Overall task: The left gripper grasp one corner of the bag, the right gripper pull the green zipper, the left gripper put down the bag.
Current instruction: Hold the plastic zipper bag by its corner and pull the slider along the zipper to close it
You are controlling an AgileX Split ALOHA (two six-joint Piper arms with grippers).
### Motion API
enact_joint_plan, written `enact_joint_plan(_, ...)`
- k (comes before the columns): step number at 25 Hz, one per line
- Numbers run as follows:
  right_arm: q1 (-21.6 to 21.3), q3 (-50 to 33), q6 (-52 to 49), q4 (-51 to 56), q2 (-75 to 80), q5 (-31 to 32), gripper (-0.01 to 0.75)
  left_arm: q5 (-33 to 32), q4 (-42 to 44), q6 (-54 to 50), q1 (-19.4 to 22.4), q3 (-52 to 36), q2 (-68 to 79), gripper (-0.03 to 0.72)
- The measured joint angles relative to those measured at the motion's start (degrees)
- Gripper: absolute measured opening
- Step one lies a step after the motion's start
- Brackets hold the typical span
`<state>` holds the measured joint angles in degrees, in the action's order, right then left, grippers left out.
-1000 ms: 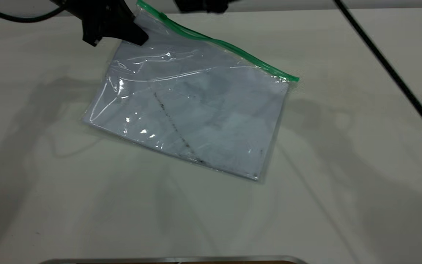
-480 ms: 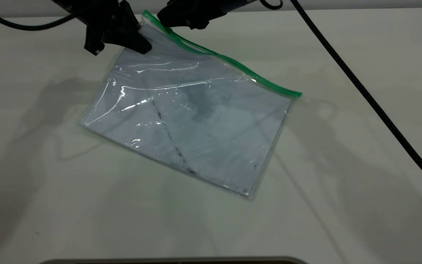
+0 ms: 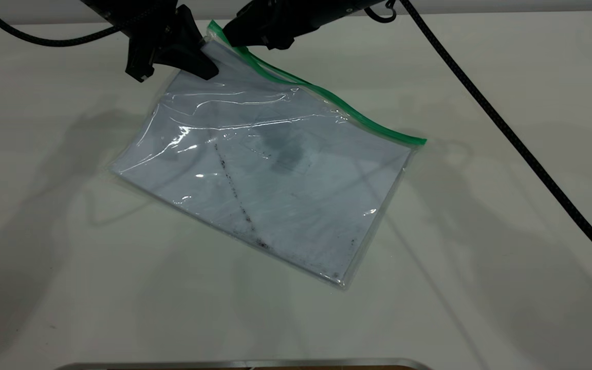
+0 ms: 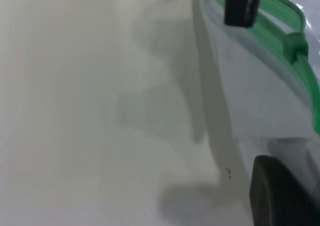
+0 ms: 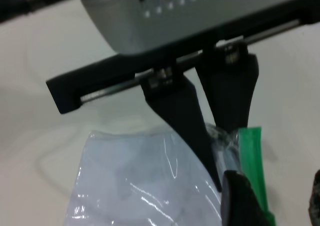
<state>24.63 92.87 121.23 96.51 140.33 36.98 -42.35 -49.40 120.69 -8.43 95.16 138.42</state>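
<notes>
The left gripper [image 3: 204,56] has its jaws pinched on the corner of the bag [image 3: 213,45], lifting that end while the rest of the bag [image 3: 275,174] sags to the table [image 3: 481,257]. The right gripper [image 3: 230,37] hovers jaws apart astride the green zipper [image 3: 327,97] — the slider tab [image 4: 296,43] sits just beside them. Closing off-target could catch bare strip, and a hard tug could slip the slick corner free.

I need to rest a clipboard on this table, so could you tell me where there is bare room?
The table is bare in front of the bag, and to either side of it. It is crowded at the far edge: the left gripper holds the bag's corner, with the right gripper at the green zipper.
</notes>
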Motion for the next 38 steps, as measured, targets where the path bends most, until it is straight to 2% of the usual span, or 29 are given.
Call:
enact_joint_plan(6, 0.0, 0.0, 0.0, 0.1, 2.2, -2.0, 0.381, -0.3, 0.0, 0.0, 0.0, 0.0, -0.6, 0.061)
enact_joint_plan(15, 0.0, 0.0, 0.0, 1.3, 2.3, -1.3, 0.357, -0.4, 0.0, 0.0, -0.2, 0.0, -0.8, 0.063)
enact_joint_plan(19, 0.0, 0.0, 0.0, 1.6, 2.3, -0.9, 0.309, -0.4, 0.1, 0.1, -0.2, 0.0, -0.8, 0.065)
enact_joint_plan(34, 0.0, 0.0, 0.0, 1.7, 2.3, 0.2, 0.051, -0.4, 0.1, 0.2, -0.2, 0.0, -0.8, 0.065)
enact_joint_plan(38, 0.0, 0.0, 0.0, 1.7, 2.3, -0.1, 0.040, -0.4, 0.0, 0.2, -0.2, 0.0, -0.8, 0.065)
